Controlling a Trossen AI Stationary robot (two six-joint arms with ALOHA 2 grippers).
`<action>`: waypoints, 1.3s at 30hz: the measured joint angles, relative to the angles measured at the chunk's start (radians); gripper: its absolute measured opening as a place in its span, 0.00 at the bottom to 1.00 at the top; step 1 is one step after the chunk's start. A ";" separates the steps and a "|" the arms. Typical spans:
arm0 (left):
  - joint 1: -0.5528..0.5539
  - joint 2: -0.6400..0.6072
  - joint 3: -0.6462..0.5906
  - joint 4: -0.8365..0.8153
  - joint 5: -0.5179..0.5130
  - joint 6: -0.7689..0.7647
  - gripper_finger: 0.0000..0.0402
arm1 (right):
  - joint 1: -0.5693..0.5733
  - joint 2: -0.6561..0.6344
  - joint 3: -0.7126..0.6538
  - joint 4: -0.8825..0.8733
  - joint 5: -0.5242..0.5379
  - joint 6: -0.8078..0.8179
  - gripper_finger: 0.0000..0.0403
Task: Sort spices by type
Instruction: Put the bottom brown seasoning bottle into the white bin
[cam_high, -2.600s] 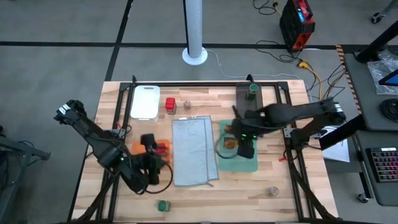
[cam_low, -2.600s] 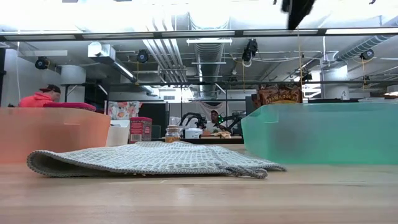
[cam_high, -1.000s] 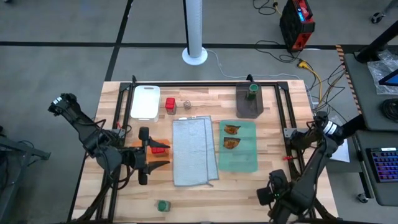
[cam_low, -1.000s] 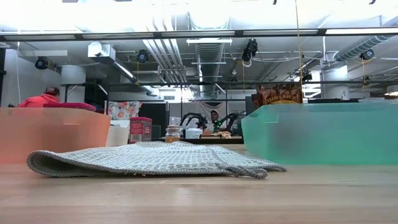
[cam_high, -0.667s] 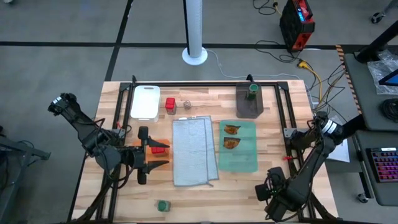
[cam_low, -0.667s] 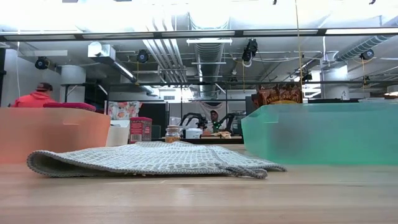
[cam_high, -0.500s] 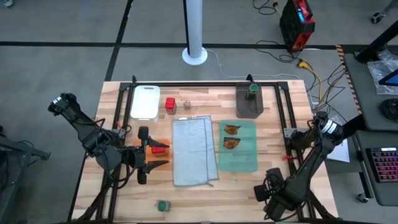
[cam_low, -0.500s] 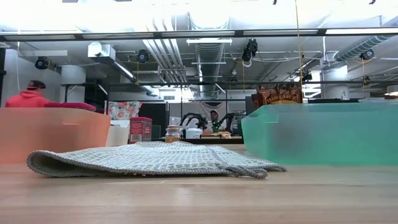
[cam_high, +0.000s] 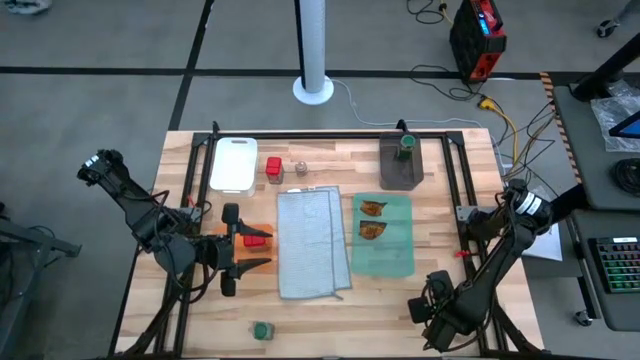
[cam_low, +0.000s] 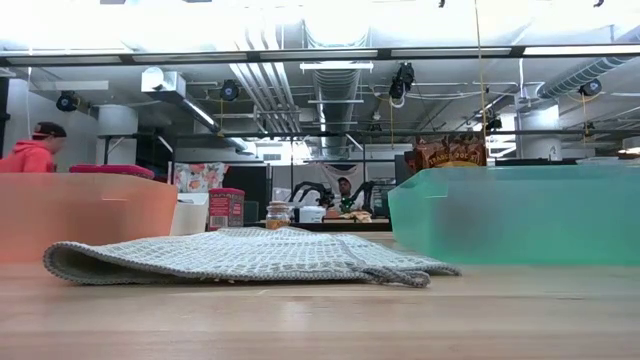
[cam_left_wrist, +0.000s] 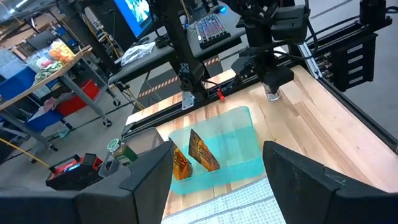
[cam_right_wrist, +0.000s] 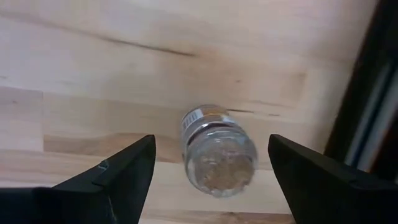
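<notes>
Green-topped jar stands in the dark bin far right. A clear shaker stands between my right gripper's spread fingers, untouched

My tabletop is pale wood. Along its far edge sit a white bin, a red box, a small shaker and a dark bin. A grey cloth covers the middle, a green bin just right of it, an orange bin to the left. A green-topped jar stands by the near edge, another shaker towards the near right corner.
</notes>
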 joint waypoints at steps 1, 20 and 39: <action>0.000 0.000 0.000 0.000 0.000 0.000 0.58 | 0.000 0.000 -0.008 0.018 -0.003 -0.001 0.73; 0.000 0.000 0.000 0.000 0.000 0.005 0.58 | 0.000 -0.003 -0.023 0.055 -0.080 0.013 0.39; 0.002 0.145 -0.036 0.025 0.274 -0.224 0.58 | -0.318 -0.004 0.368 -0.011 0.505 -0.956 0.39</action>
